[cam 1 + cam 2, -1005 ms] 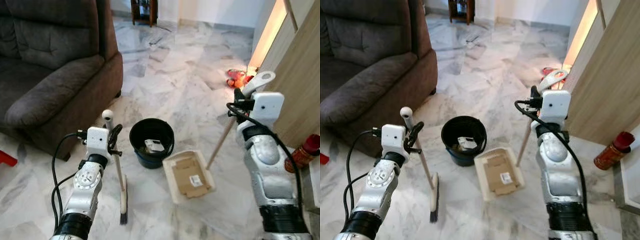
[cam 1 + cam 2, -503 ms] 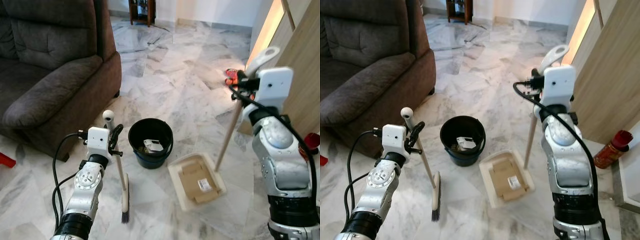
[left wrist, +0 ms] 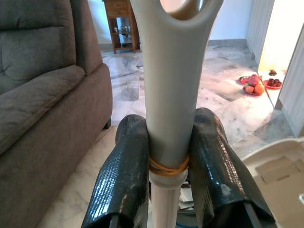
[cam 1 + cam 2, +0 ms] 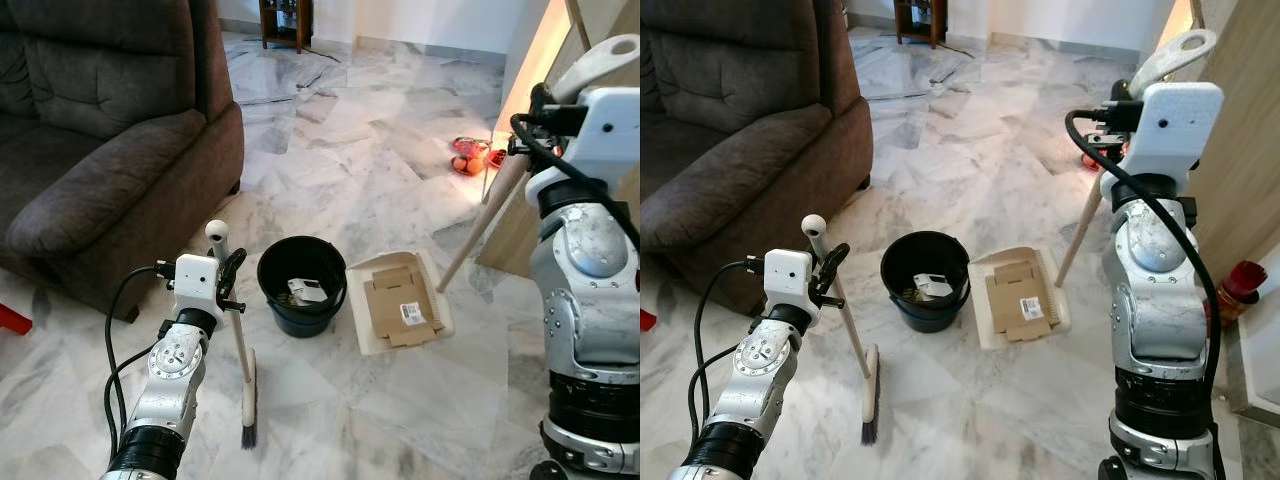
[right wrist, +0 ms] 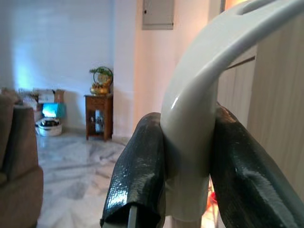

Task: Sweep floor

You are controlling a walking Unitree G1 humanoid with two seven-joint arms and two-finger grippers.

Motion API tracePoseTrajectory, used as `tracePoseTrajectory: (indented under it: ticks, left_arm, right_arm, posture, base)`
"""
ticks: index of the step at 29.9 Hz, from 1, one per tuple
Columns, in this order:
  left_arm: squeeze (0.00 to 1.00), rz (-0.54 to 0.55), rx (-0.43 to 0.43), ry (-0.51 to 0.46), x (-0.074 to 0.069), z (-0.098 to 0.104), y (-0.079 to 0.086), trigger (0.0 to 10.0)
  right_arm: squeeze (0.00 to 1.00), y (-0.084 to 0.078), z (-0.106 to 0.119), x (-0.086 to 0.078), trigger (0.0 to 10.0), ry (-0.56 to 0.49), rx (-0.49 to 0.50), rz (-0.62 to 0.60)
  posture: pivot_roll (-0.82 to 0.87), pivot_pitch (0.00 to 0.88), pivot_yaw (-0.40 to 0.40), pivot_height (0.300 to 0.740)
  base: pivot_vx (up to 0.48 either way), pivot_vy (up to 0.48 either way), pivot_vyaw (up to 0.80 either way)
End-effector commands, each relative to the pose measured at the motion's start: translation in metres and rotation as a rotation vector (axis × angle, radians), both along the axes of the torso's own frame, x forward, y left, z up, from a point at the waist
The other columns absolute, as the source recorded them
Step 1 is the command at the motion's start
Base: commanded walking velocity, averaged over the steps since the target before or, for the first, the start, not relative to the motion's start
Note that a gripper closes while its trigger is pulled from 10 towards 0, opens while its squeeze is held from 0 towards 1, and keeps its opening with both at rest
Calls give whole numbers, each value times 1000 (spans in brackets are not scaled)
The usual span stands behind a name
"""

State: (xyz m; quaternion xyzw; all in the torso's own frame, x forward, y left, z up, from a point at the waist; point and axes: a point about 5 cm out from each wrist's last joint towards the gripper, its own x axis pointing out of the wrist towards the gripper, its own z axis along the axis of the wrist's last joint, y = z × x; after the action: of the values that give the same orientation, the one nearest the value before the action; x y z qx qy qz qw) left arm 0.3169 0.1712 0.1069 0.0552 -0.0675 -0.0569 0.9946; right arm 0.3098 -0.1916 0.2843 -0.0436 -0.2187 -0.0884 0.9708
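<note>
My left gripper (image 4: 229,279) is shut on the pale handle of a broom (image 4: 243,361), which stands upright with its dark bristles on the marble floor. In the left wrist view the black fingers (image 3: 124,167) clamp the grey grip. My right gripper (image 4: 1127,100) is raised high and shut on the grey loop grip of a long-handled dustpan (image 4: 399,300). Its cream pan holds flat cardboard pieces (image 4: 403,304) and rests against the right side of a black bucket (image 4: 302,285). The bucket has some rubbish inside.
A dark brown sofa (image 4: 110,140) fills the left. A wooden cabinet wall (image 4: 1250,170) stands on the right with a red bottle (image 4: 1238,290) at its foot. Red items (image 4: 468,155) lie on the floor further back. A small wooden table (image 4: 286,22) stands far off.
My right arm has risen and moved the dustpan forward and up, so the pan now sits further from me, against the bucket's right side. The left arm and broom have not moved.
</note>
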Motion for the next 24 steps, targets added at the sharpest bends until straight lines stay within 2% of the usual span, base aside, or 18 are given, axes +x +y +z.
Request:
tracePoseTrajectory:
  ticks: [1,8,24]
  left_arm:
    - [0,5,-1,-50,0,8,3,10000]
    - [0,-2,0,-36,-4,5,4,10000]
    - [0,8,5,-42,-6,5,7,10000]
  right_arm:
    - [0,10,19,-8,10000,-127,29,49]
    - [0,24,10,-6,10000,-114,60,93]
    - [0,32,14,-5,10000,-149,60,129]
  posture:
    - [-22,81,13,740]
    - [-17,69,14,740]
    - [-14,49,13,740]
  base:
    - [0,0,0]
    - [0,0,0]
    - [0,0,0]
